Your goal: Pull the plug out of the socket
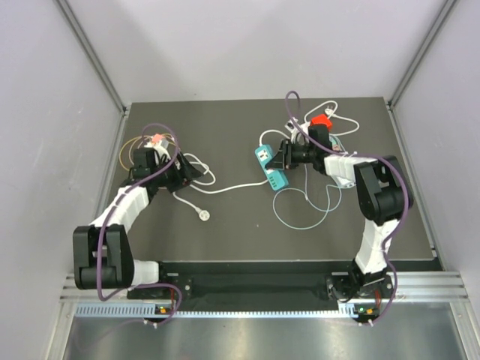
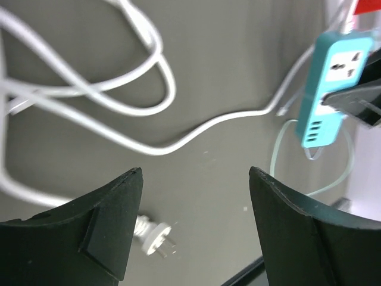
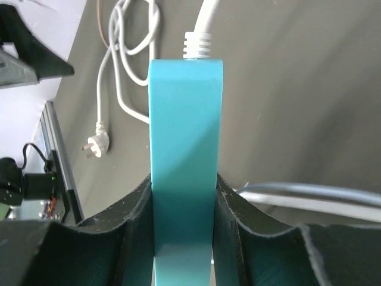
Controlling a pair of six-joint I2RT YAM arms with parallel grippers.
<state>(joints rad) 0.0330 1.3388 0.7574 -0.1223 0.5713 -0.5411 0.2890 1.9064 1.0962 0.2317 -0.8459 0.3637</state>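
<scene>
My right gripper [image 1: 280, 160] [image 3: 182, 190] is shut on the short teal power strip [image 1: 262, 155] [image 3: 184, 119], jaws pressed on both of its long sides. The teal strip also shows in the left wrist view [image 2: 330, 89]. A white two-pin plug [image 1: 202, 215] [image 2: 156, 237] [image 3: 95, 143] lies loose on the dark table, in no outlet. My left gripper [image 1: 187, 169] [image 2: 195, 179] is open and empty, above the table just beyond that plug. The long white pastel power strip is not clearly in view.
White cord loops [image 1: 196, 163] [image 2: 119, 89] lie by the left gripper. A thin pale blue cable [image 1: 300, 217] curls near the teal strip. More white cords [image 1: 330, 112] and a red part [image 1: 322, 120] sit at the back right. Grey walls stand on both sides.
</scene>
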